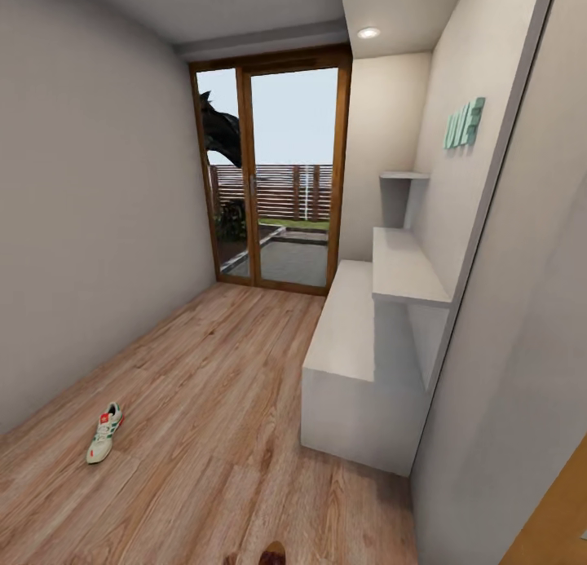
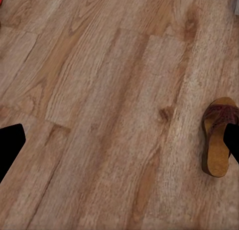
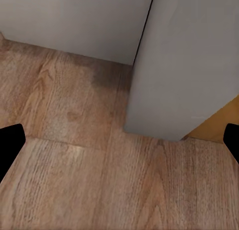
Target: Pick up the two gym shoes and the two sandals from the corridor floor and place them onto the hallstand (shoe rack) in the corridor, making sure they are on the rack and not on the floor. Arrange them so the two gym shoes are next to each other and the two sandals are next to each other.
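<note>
- Wood-grain planks made up the corridor floor (image 1: 204, 386), which ran from the near edge of the head view to a glass door (image 1: 277, 174) with a brown frame at the far end.
- One gym shoe (image 1: 104, 432), white with green stripes and a red-orange patch, lay on the floor near the left wall, well apart from the hallstand (image 1: 350, 361).
- The hallstand stood against the right wall, its pale bench top bare, with staggered shelves above it.
- A sandal (image 2: 219, 138), dark brown strap over a tan sole, lay flat on the planks in the left wrist view; part of a brown shoe also showed at the near edge of the floor in the head view.
- The left gripper (image 2: 119, 145) had its fingers spread wide, holding nothing.
- The right gripper (image 3: 119, 145) was likewise wide apart and empty, above the floor beside a grey-white panel (image 3: 184, 65).
</note>
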Controlling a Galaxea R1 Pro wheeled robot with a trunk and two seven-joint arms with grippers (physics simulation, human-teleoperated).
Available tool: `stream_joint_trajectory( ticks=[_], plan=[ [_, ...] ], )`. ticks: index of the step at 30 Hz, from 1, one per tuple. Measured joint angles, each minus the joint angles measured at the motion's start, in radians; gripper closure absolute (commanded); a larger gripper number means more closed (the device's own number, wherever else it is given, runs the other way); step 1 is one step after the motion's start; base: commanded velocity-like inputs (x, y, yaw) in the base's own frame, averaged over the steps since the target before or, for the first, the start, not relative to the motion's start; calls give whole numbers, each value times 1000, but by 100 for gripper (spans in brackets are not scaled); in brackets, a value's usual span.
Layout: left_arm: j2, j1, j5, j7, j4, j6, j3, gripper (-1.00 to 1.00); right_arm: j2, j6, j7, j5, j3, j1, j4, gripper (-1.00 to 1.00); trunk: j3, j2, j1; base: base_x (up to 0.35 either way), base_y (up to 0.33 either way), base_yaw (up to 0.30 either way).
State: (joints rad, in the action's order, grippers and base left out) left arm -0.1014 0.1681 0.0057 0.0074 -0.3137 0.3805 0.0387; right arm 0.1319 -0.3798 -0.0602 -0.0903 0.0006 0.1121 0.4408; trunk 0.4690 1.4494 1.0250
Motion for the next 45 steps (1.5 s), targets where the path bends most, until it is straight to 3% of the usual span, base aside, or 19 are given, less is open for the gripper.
stream_joint_trajectory(
  ticks=[19,20,25,32,37,41,45],
  plan=[
    [1,0,-2,0,-1,0,0,-100,-7,1,6,15,11,0,-1,-100,0,0,0,0,0,1],
    [2,4,-2,-1,-6,-1,-2,-100,-20,1,11,45,44,1,17,-100,0,0,0,0,0,0],
    [4,27,-2,-9,-22,-7,-5,-100,-42,3,12,111,119,3,101,-100,0,0,0,0,0,0],
    [6,97,-3,-13,-24,-21,-9,-100,-89,24,20,168,205,18,271,-100,0,0,0,0,0,0],
    [7,145,-4,-14,-19,-36,-12,-100,-133,112,28,183,244,48,386,-100,0,0,0,0,0,0],
    [7,169,-4,-14,-19,-58,-13,-100,-170,239,42,188,257,83,477,-100,0,0,0,0,0,0],
    [6,182,-3,-18,-18,-83,-13,-100,-209,375,103,190,264,124,560,-100,0,0,0,0,0,0]
  ],
)
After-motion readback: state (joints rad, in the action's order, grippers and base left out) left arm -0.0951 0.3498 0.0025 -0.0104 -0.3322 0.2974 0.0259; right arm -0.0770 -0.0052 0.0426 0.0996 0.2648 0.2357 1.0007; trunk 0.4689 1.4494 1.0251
